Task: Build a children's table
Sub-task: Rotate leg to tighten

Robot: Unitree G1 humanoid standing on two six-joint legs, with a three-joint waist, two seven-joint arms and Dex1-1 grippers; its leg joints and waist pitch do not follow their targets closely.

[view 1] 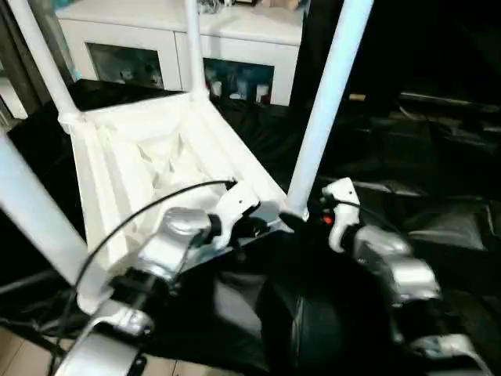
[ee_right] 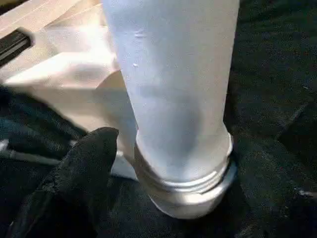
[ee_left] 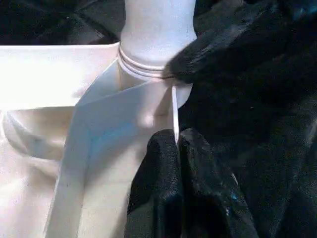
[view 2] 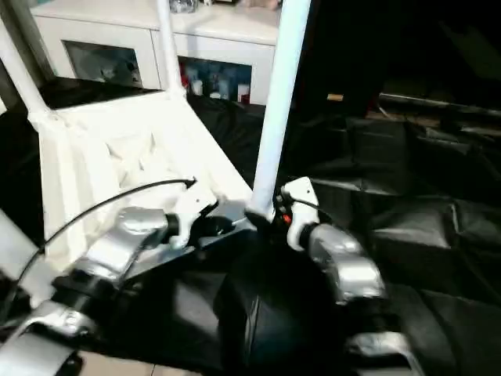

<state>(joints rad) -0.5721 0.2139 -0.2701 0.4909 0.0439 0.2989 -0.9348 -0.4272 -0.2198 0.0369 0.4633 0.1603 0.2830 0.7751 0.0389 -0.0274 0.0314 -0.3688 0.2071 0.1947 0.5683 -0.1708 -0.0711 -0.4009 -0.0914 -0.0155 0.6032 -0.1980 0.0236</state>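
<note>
The children's table lies upside down on the black cloth, its white tabletop (view 1: 149,157) showing the ribbed underside. Several white legs stand up from its corners. The near right leg (view 1: 325,110) sits in its corner socket, its threaded collar (ee_right: 188,183) showing at the base. My left gripper (ee_left: 177,139) is shut on the thin rim of the tabletop beside that corner. My right gripper (view 1: 301,219) stands open around the base of that leg (ee_right: 173,89), one black finger (ee_right: 89,168) just beside it.
A white glass-door cabinet (view 1: 180,39) stands behind the work table. Rumpled black cloth (view 1: 423,172) covers the table to the right. Other legs rise at the far left (view 1: 47,63), far middle (view 1: 193,47) and near left (view 1: 31,204). A black cable (view 1: 156,204) arcs over my left forearm.
</note>
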